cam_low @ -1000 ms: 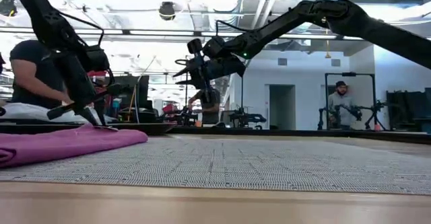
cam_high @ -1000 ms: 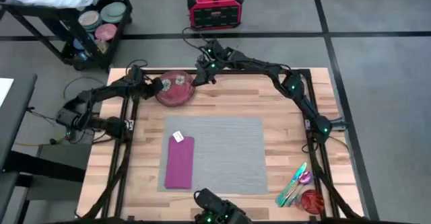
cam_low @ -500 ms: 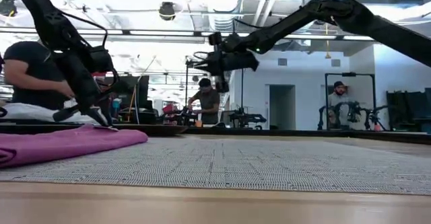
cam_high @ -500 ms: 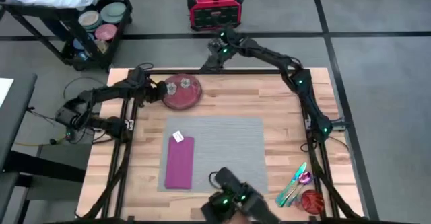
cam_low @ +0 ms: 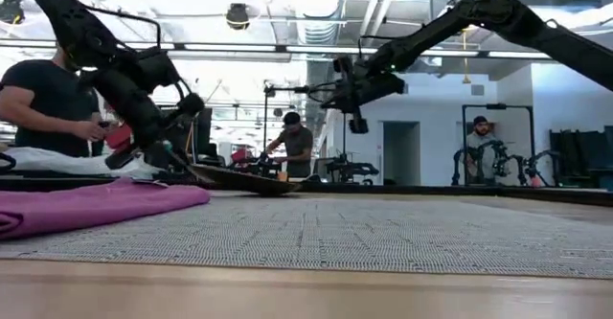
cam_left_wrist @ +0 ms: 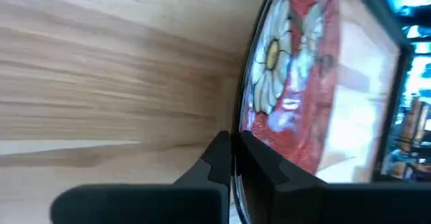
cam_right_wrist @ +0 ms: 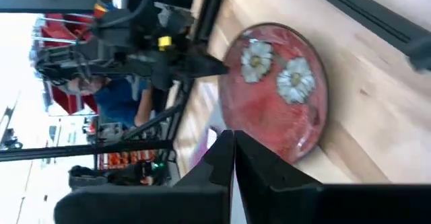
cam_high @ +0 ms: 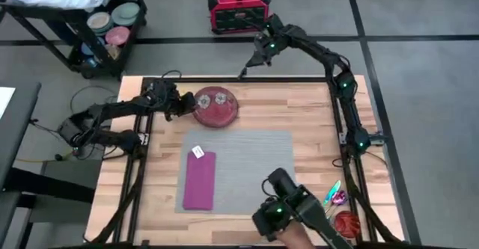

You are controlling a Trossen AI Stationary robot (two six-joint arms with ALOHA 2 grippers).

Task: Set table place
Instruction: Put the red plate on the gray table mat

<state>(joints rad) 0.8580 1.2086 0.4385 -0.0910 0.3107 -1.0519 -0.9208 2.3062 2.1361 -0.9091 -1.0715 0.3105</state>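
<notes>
The grey placemat [cam_high: 247, 170] sits in the middle of the table [cam_high: 247, 103], with a purple napkin [cam_high: 199, 180] lying on its left part and a small white tag [cam_high: 197, 152] just above that. The red plate with daisies [cam_high: 215, 105] is on bare wood just beyond the mat's far edge, not on it yet.

The left gripper [cam_high: 183, 105] has its fingers [cam_left_wrist: 222, 160] pinched narrow on the plate's rim. From the low view the plate [cam_low: 244, 178] looks tipped, far side barely off the wood, so my guess is it's being dragged or carried by the edge toward the mat. A rim grip like that seems easy to let slip.

The right gripper [cam_high: 260, 58] hangs out past the table's far edge, well clear, probably just keeping out of the way. In its own wrist view its fingers [cam_right_wrist: 232, 153] look pressed together with nothing between them.

Cutlery [cam_high: 329, 200] and a red cup-ish thing [cam_high: 346, 223] wait at the near right corner, partly hidden by a dark camera rig [cam_high: 288, 208], can't make out which utensils they are
</notes>
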